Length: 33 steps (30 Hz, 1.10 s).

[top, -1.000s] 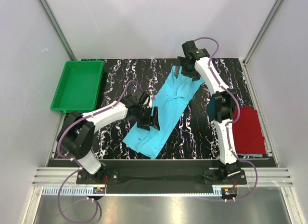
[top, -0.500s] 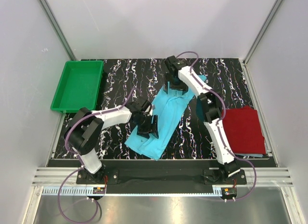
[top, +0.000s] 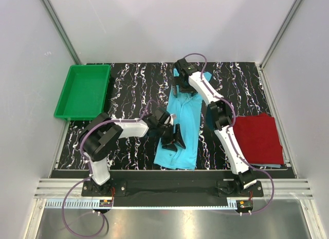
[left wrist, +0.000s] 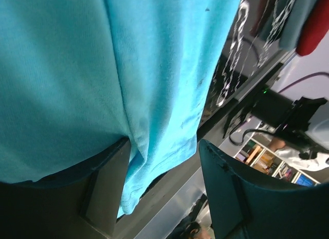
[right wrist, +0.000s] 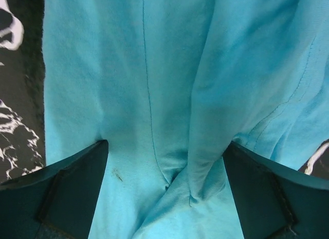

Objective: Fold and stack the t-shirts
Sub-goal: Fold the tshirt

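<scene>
The turquoise t-shirt (top: 187, 121) lies as a long narrow strip, almost upright on the black marbled mat. My left gripper (top: 172, 138) is at the strip's lower left edge. In the left wrist view its jaws (left wrist: 164, 182) stand apart, with one fingertip pressing on the shirt (left wrist: 77, 69). My right gripper (top: 180, 85) sits on the strip's far end. In the right wrist view it (right wrist: 167, 192) is wide open, straddling bunched cloth (right wrist: 154, 69). The dark red t-shirt (top: 259, 139) lies folded at the right edge.
A green tray (top: 82, 117) stands at the mat's far left. The mat (top: 133, 79) ends at a black bar by the arm bases, near the shirt's lower end. White walls close in the sides and back.
The turquoise shirt has swung from a diagonal to nearly upright, its lower end sliding right. My left gripper moved right with it, and my right gripper moved left at the far end.
</scene>
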### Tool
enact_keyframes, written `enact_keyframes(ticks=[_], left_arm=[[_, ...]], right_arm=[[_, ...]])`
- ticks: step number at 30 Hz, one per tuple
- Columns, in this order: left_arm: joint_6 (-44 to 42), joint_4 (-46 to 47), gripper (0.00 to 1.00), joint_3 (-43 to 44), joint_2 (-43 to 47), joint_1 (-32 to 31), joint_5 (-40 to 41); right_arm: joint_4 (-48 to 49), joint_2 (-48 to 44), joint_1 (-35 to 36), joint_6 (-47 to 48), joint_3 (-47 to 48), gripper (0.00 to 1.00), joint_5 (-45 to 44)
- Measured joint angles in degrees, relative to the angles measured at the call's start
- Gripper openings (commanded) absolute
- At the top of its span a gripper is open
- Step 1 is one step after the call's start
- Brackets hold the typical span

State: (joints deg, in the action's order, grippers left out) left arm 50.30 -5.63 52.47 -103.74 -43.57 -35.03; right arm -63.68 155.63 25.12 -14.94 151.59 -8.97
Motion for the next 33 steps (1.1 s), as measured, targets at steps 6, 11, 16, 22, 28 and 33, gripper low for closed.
enact_keyframes(ticks=[6,11,16,22,28,33], left_arm=[[2.6,2.8,0.63,4.8,-4.6,-0.2,-0.6],[3.1,3.9,0.63,6.7,-6.3,0.0,-0.6],[2.5,3.8,0.64,6.7,-6.2,0.9,-0.2],[1.4,-1.7,0.64,6.7,-2.2,0.2,2.5],[2.3,-5.6,0.64,5.3,9.9,-2.2,3.9],[1.7,-9.3,0.64,3.1,19.9,-2.6,4.7]], right_arm=[[3.2,2.7,0.0,3.5,4.2,1.0,0.8],[7.5,3.9,-0.3,5.8,5.6,1.0,1.4],[9.9,4.5,-0.9,6.5,6.6,1.0,2.8],[11.5,2.1,-1.5,6.5,2.8,1.0,3.1],[8.2,-9.4,-1.6,4.0,-6.0,1.0,3.1],[6.9,-27.1,-2.1,1.5,-18.8,1.0,9.1]])
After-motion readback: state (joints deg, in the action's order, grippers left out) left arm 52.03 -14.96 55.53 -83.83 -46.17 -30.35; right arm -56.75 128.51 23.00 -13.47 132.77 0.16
